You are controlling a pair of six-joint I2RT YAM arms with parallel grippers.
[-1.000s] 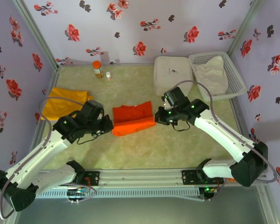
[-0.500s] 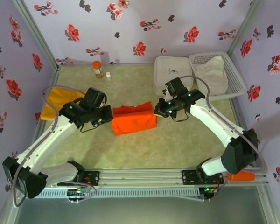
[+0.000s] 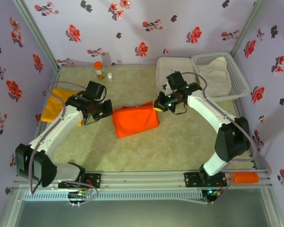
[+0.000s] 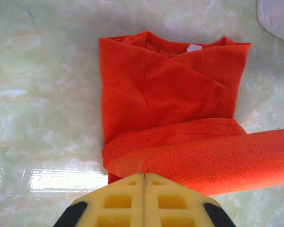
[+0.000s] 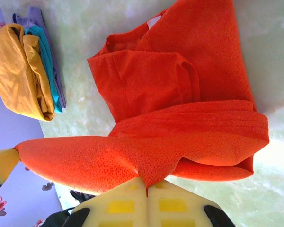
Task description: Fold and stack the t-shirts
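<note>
Fabric of orange-red t-shirt point(image 4: 165, 94) pinched between tight-pressed tips of left claw point(image 4: 144, 177) and right claw point(image 5: 146, 183).

The orange tee point(image 4: 170, 94) is showing matt, finely dimpled cloth; the surface point(image 4: 47, 94) is gleaming glossy and smooth; the yellow jaws are looking like matt plastic.

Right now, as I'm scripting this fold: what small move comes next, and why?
Probably carry the pinched edge on to the collar and lay it down: left gripper and right gripper are shut on the raised edge of the orange-red t-shirt, partway over.
</note>
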